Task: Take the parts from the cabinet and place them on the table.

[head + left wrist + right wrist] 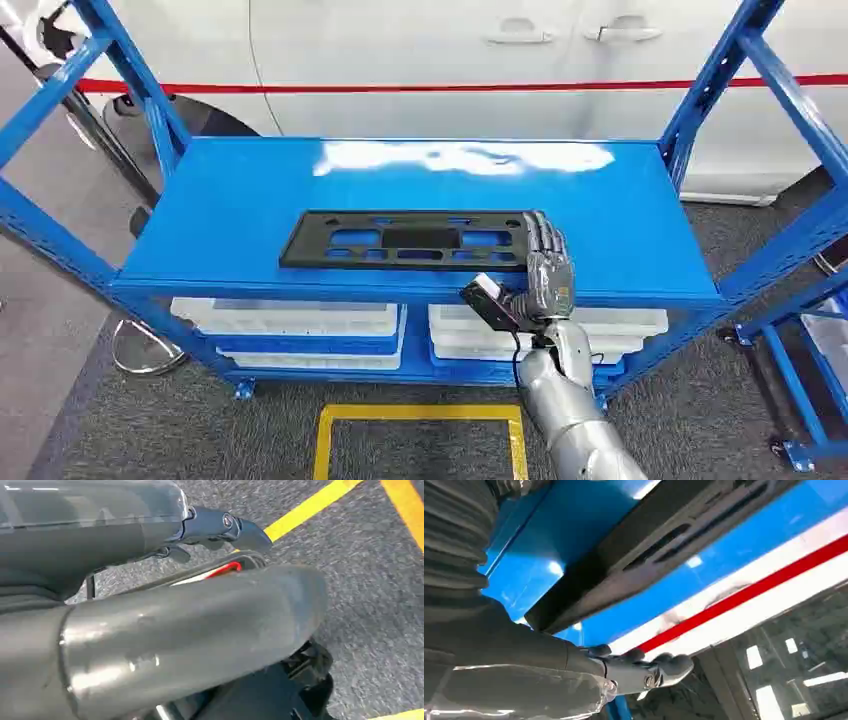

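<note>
- White car body with a red barrier belt in front of it stands behind the rack.
- Blue metal shelving rack [640, 220]: top shelf carries the part; white plastic bins [290, 320] sit below.
- Flat black slotted plastic panel [400, 240] lies on the top shelf, near its front edge.
- Right hand [548, 270] rests on the panel's right end; grip cannot be told.
- Left hand [220, 527] hangs over grey carpet, fingers curled, holding nothing.
</note>
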